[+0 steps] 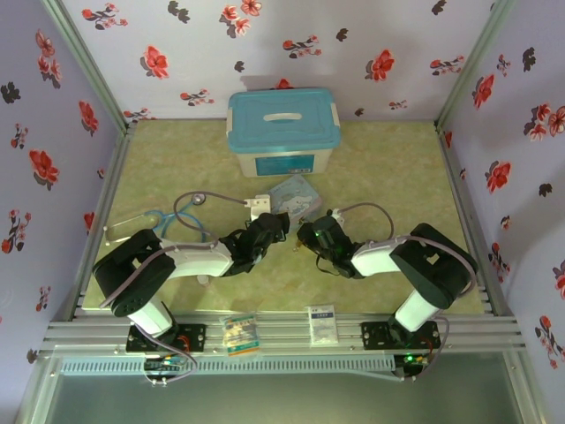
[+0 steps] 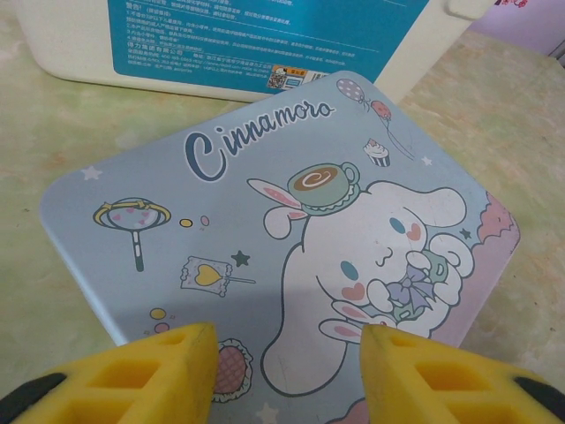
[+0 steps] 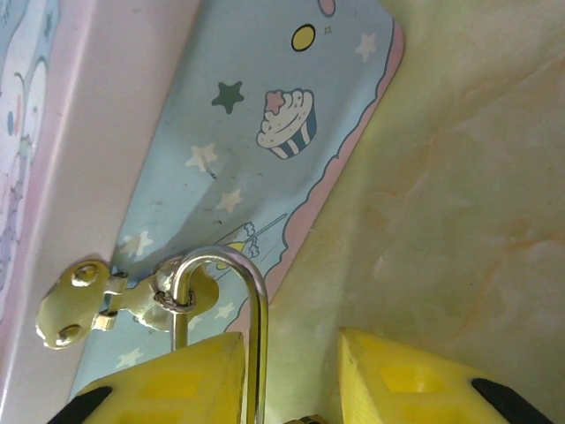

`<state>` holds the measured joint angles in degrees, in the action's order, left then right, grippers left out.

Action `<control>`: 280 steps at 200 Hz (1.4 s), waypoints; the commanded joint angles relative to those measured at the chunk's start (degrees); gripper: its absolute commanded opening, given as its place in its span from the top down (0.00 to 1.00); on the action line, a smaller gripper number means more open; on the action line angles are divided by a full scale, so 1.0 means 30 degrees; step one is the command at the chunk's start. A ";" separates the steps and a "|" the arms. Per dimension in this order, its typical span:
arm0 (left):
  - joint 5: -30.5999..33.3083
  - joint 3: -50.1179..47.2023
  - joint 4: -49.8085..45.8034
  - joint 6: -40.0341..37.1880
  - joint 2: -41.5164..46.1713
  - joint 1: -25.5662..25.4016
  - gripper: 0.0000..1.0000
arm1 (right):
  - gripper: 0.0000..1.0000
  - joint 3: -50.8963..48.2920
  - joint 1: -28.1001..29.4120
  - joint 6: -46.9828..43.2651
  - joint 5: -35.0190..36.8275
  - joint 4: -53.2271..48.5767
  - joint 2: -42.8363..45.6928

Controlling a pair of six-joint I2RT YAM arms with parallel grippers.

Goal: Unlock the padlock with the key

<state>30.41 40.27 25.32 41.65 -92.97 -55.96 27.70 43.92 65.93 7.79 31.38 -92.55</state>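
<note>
The cartoon tin point(image 1: 298, 194) lies flat in the middle of the table, and both arms meet at its near edge. In the right wrist view the padlock point(image 3: 257, 336) hangs by its silvery shackle through the tin's point(image 3: 265, 150) brass hasp point(image 3: 75, 305); only a sliver of its brass body shows at the bottom edge. My right gripper point(image 3: 290, 340) is open, its left finger against the shackle and its right finger clear of it. My left gripper point(image 2: 287, 334) hovers open over the tin's lid point(image 2: 265, 221) with nothing between its fingers. The key is out of view.
A white storage box with a blue lid point(image 1: 282, 132) stands just behind the tin. A stethoscope point(image 1: 177, 216) lies to the left. Two packets point(image 1: 240, 334) point(image 1: 321, 320) rest on the front rail.
</note>
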 commanded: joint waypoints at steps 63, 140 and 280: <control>-0.0028 -0.1693 -0.5423 0.0735 -0.0682 0.0491 0.51 | 0.55 0.0666 0.1164 -0.1586 0.2264 -0.5821 0.0261; -0.0113 -0.1009 -0.6466 0.0818 -0.1052 0.1768 0.50 | 0.49 0.3182 0.2605 -0.4585 0.4543 -0.9957 0.0264; -0.1674 -0.1015 -0.6373 0.0447 0.2133 0.2948 0.48 | 0.37 0.5738 0.4806 -0.4867 0.6738 -1.0754 -0.0748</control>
<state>25.87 40.10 16.05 43.35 -89.67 -48.14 42.94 57.52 52.53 25.34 -0.60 -94.94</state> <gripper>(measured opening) 0.512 0.629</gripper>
